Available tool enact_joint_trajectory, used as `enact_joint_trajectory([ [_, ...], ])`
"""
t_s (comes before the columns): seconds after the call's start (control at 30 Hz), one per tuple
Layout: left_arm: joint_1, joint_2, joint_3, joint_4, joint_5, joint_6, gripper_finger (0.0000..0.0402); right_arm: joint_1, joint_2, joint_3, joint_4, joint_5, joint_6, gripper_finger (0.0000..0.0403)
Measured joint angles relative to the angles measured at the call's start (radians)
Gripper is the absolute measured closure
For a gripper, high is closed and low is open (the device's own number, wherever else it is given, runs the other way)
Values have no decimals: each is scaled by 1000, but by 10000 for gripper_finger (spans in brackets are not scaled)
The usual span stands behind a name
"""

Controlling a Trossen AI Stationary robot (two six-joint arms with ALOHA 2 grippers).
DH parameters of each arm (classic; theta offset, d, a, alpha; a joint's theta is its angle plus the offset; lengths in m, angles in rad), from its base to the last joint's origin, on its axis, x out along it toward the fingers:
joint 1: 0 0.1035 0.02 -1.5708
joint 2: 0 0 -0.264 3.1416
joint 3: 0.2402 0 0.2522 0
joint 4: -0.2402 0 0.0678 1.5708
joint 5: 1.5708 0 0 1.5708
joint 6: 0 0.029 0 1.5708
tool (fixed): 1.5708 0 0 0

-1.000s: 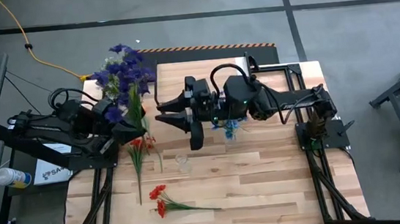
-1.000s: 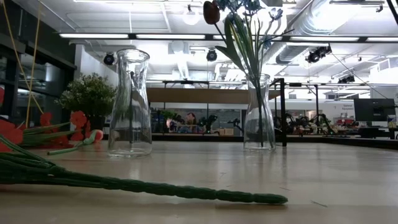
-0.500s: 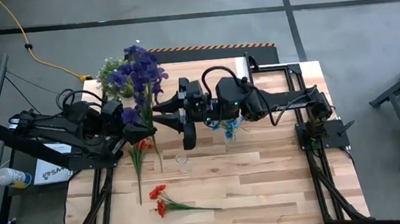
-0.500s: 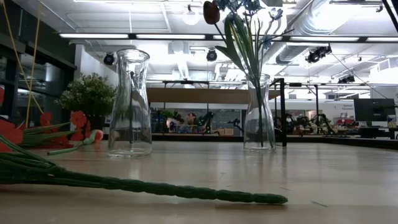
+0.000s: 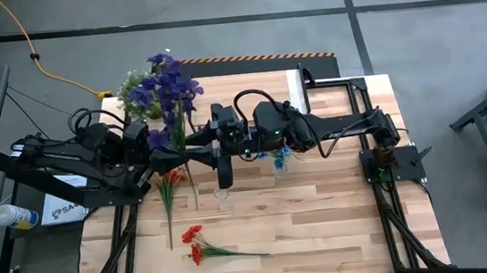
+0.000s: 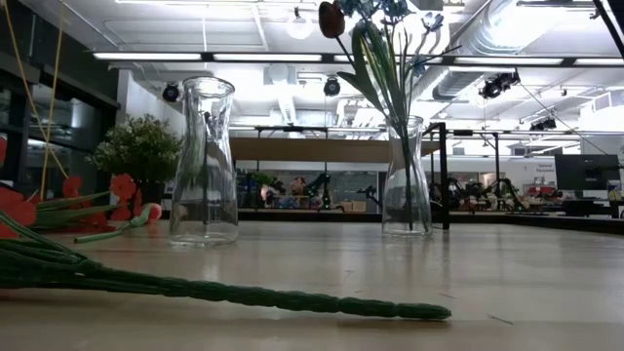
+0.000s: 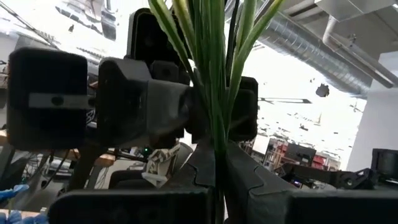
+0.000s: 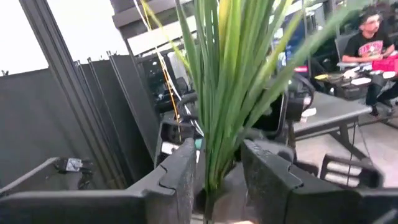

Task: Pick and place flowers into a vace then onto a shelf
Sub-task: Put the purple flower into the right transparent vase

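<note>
A bright workshop hall with ceiling ducts and strip lights stretches behind the pale wood table (image 5: 324, 227), where two dark arms meet above its middle. The left gripper (image 5: 172, 154), pressed together on the green stems, holds a blue and purple bouquet (image 5: 164, 89) upright in the air near the far left part of the table. The right gripper (image 5: 192, 145) reaches across to the same stems, its fingers (image 8: 177, 177) standing partly apart on either side of the leafy bunch; whether they already pinch it cannot be told from these views. An empty glass vase (image 6: 205, 161) stands on the table just below the meeting point, and a second vase (image 6: 406, 175) already carries a few flowers. More red flowers (image 5: 202, 244) lie loose on the table nearer the front edge.

This looks like a handover of the bouquet from one arm to the other, ahead of dropping it into the empty vase. To go well, the right gripper should close firmly on the stems close to the other grip, and the left should let go only once that hold is sure. The stems then want to be kept vertical and lined up over the narrow neck, since the spreading leaves could catch the rim and tip the light glass.
</note>
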Motion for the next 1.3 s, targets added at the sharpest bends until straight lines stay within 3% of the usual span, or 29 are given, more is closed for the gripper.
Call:
enact_joint_trajectory([
  [0.27,0,8,0,-5,1,-4,360,0,13,0,2,-23,-11,301],
  [0.53,0,8,0,0,2,-7,360,0,13,0,31,-56,-112,388],
  [0.87,0,7,0,-2,25,-26,355,0,13,0,36,-51,-157,395],
  [1.1,0,5,0,-1,28,-59,225,0,4,0,50,-40,-183,397],
  [1.3,0,-1,0,0,51,-86,153,0,-22,-1,32,-32,-196,397],
])
